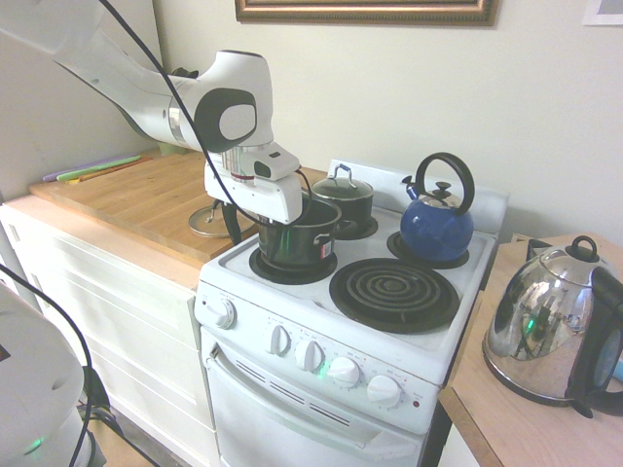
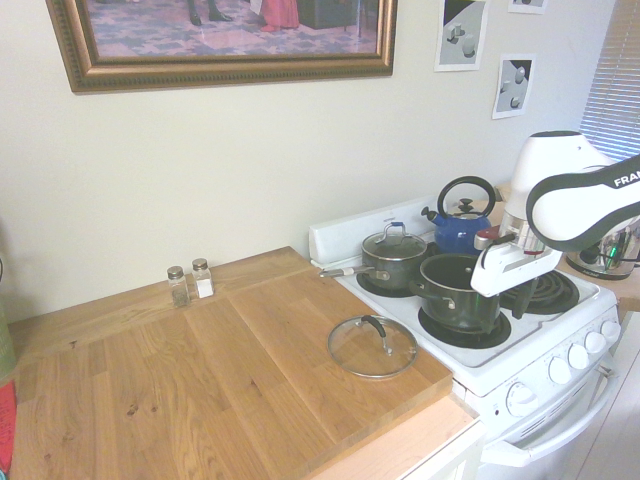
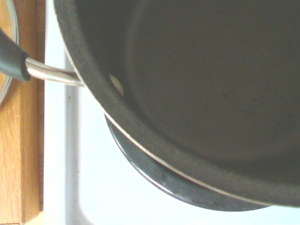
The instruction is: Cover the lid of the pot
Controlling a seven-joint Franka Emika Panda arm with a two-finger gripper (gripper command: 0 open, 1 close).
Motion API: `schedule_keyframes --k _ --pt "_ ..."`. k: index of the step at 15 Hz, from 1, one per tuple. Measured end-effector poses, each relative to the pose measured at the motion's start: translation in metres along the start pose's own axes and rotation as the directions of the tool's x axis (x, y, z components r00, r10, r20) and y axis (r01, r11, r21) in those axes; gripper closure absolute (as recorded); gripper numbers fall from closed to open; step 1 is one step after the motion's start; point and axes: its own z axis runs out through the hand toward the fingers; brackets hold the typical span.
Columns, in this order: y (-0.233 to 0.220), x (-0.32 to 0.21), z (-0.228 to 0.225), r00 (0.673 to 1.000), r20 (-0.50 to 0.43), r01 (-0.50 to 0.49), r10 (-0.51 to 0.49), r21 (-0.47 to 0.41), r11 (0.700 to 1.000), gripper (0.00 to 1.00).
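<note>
First exterior view: tool (image 1: 255, 226) over the left front of the stove (image 1: 321, 292), centre of frame, reaching in from the upper left. Jaws spread, nothing between them; one dark finger hangs at the desk side of the pot (image 1: 300, 238), near its wall. Pot uncovered on the left front burner, small red-white label facing out. Glass lid (image 1: 208, 222) left of centre on the wooden desk (image 1: 146, 204), partly behind the finger. Smaller lidded pot (image 1: 346, 201) behind, blue kettle (image 1: 437, 229) right of centre.

Second exterior view: arm enters from the right edge, tool above the near side of the open pot, right of centre. Lid flat on the desk, lower centre, dark arched handle up, apart from the stove. Salt and pepper shakers (image 2: 190, 283) left of centre.

Wrist view: dark pot interior fills the upper right; side handle runs to the left edge, where a curve of lid rim (image 3: 14, 28) shows on the wood.

Step in hand, as judged: reaching for the lid, not yet grasped. Next move calls for a shift clear of the pot wall to the lid, lining up across its handle, lowering and closing, then lifting above the pot rim before centring.
</note>
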Motion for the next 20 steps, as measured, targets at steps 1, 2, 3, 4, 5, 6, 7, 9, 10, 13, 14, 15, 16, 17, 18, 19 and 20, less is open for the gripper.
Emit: schedule_keyframes --k 1,2,3,4,5,6,7,9,10,13,14,15,16,17,18,19,20 --pt "0.000 0.000 0.001 1.000 -0.001 0.003 -0.003 -0.003 1.000 0.00" --pt "0.000 0.000 0.003 1.000 0.002 0.009 -0.009 -0.009 1.000 0.00" --pt "-0.002 -0.002 0.004 1.000 0.005 0.015 -0.015 -0.011 1.000 0.00" --pt "-0.005 -0.007 0.004 1.000 0.007 0.026 -0.026 -0.010 1.000 0.00" --pt "-0.011 -0.016 0.003 0.999 0.009 0.044 -0.044 -0.012 0.999 0.00" --pt "-0.017 -0.028 0.000 0.998 0.010 0.061 -0.061 -0.016 0.998 0.00" --pt "-0.024 -0.041 -0.004 0.997 0.009 0.078 -0.078 -0.018 0.997 0.00" --pt "-0.038 -0.068 -0.016 0.994 0.002 0.108 -0.108 -0.017 0.994 0.00" --pt "-0.048 -0.080 -0.024 0.992 -0.006 0.123 -0.123 -0.012 0.992 0.00" --pt "-0.087 -0.112 -0.042 0.989 -0.022 0.149 -0.149 -0.004 0.989 0.00" --pt "-0.101 -0.121 -0.046 0.988 -0.021 0.154 -0.154 -0.004 0.988 0.00" --pt "-0.115 -0.126 -0.048 0.987 -0.020 0.159 -0.159 -0.008 0.987 0.00" --pt "-0.129 -0.130 -0.049 0.986 -0.016 0.165 -0.165 -0.013 0.986 0.00" --pt "-0.143 -0.132 -0.050 0.985 -0.013 0.169 -0.169 -0.014 0.986 0.00" --pt "-0.157 -0.130 -0.050 0.986 -0.014 0.167 -0.168 -0.014 0.986 0.00" --pt "-0.172 -0.125 -0.049 0.987 -0.017 0.160 -0.161 -0.014 0.987 0.00" --pt "-0.187 -0.120 -0.046 0.988 -0.016 0.153 -0.153 -0.015 0.988 0.00"
